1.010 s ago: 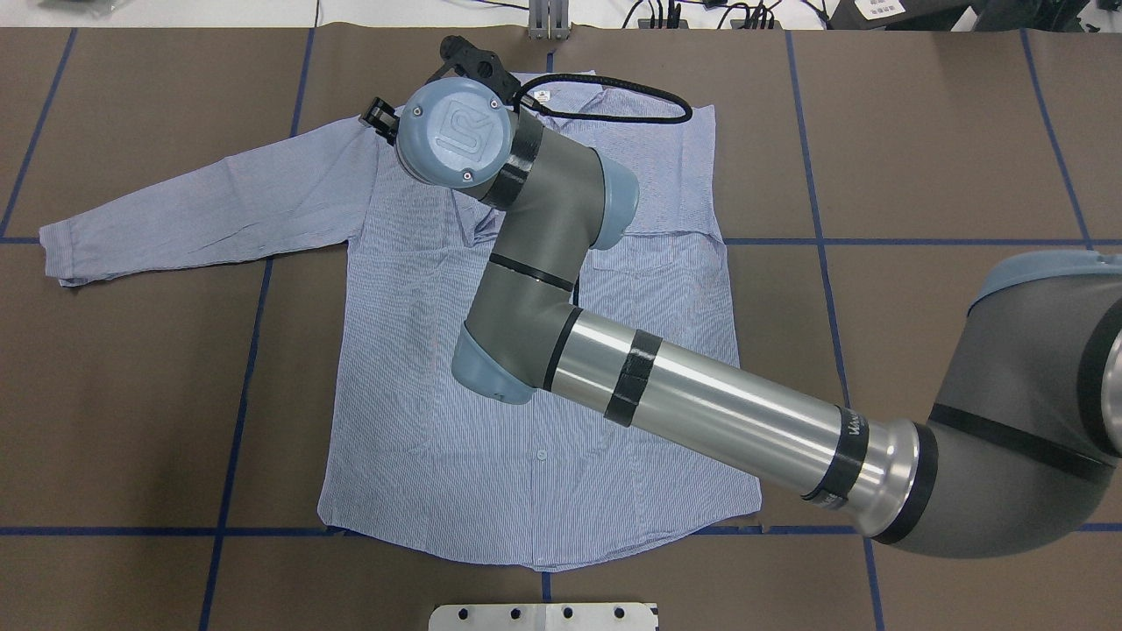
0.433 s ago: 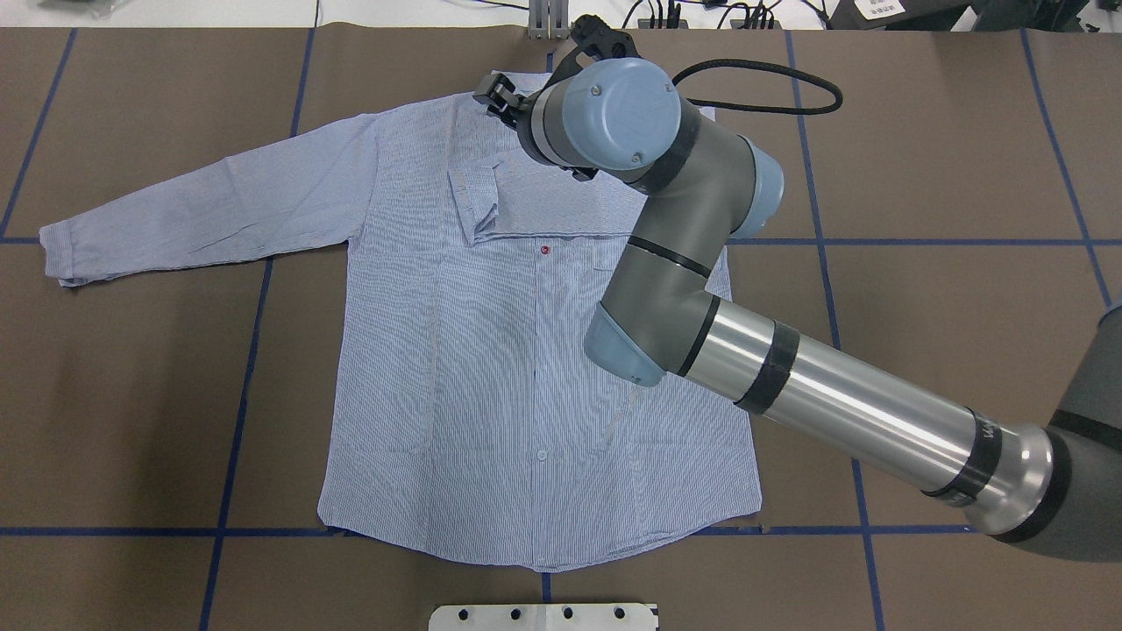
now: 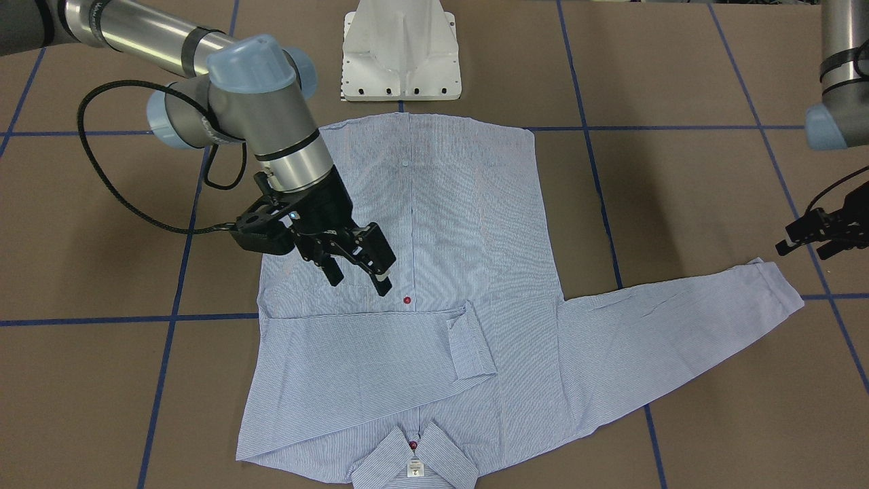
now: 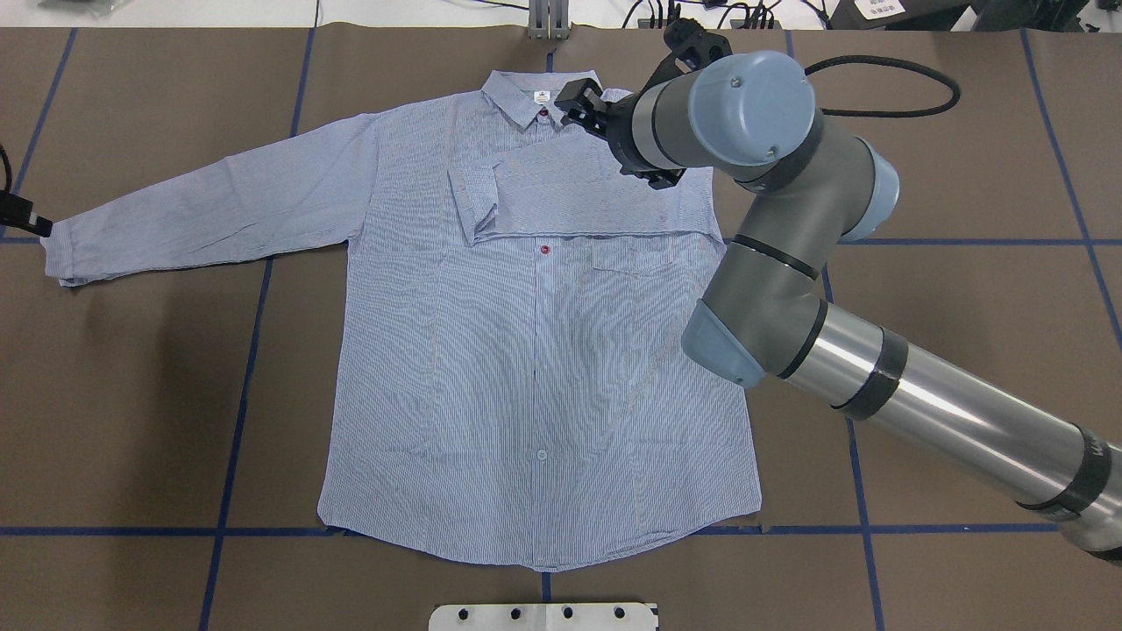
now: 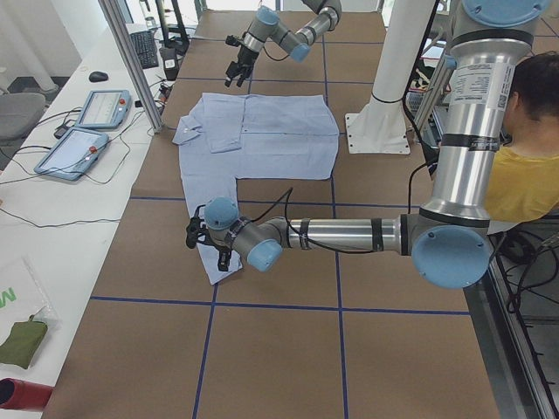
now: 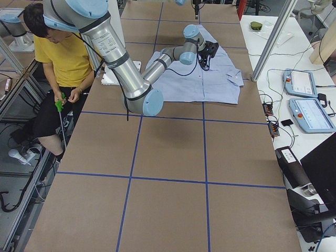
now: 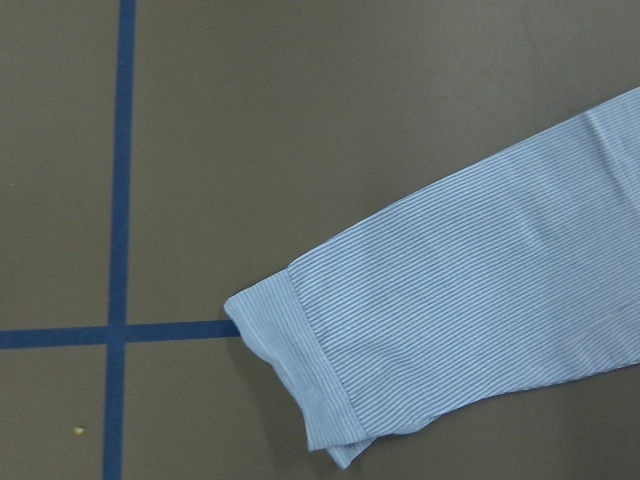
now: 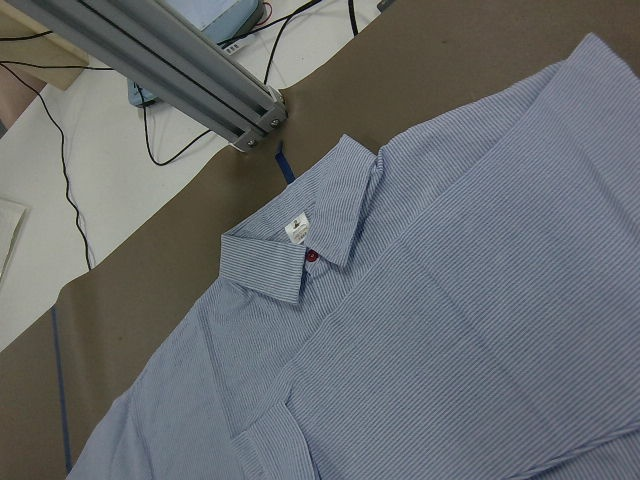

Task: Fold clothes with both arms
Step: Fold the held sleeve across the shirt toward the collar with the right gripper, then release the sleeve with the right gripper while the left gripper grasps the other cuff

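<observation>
Brown table (image 3: 679, 407), shirt (image 3: 441, 217) flat, right hand (image 3: 361, 282) spread and empty above it, left hand (image 3: 806, 251) spread near cuff (image 3: 774, 282).

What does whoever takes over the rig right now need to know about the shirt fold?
Right gripper: jaws open, empty, hovering over the upper front of the shirt.
Left gripper: jaws look open, empty, just off the outstretched cuff.
Shirt: flat on the table, front up, collar on the far side from the robot.
Done: right-side sleeve is folded across the chest.
Left: fold in the left-side sleeve, then fold the body.
</observation>
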Action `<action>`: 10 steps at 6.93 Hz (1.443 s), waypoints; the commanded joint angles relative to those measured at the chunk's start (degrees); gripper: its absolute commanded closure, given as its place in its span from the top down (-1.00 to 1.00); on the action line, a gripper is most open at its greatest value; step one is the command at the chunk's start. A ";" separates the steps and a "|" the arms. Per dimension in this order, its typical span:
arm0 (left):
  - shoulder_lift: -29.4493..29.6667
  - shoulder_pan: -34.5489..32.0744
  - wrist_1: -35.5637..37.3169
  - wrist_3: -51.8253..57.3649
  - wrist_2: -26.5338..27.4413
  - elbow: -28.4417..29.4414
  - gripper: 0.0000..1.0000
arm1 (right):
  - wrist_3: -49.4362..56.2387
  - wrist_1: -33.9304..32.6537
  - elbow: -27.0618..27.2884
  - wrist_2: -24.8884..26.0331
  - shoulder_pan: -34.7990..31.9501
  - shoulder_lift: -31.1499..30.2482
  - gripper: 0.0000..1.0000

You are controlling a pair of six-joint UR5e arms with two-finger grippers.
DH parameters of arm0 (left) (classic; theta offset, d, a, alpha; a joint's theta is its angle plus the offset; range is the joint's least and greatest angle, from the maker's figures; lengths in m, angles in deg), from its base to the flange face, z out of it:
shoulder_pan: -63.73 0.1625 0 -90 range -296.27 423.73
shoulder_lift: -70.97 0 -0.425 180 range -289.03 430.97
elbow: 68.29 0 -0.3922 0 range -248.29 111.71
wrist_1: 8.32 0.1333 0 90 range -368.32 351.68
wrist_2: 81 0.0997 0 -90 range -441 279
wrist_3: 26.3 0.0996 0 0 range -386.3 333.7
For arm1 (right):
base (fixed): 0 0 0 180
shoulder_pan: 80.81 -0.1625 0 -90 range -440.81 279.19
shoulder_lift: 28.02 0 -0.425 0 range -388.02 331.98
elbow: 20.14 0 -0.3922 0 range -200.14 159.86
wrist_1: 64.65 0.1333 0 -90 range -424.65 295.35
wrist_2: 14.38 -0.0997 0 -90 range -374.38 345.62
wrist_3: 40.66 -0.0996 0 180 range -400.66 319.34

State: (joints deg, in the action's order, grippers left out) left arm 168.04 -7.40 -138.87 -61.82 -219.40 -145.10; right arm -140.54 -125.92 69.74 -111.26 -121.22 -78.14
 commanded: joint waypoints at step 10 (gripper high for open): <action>1.01 4.43 -4.89 -2.36 4.01 8.17 -0.99 | 0.57 -0.25 0.56 -0.42 -0.98 -2.79 0.99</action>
State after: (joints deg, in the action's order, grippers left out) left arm 169.05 -3.17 -143.76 -64.22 -215.38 -136.96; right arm -139.94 -125.92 70.26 -111.68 -121.92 -80.76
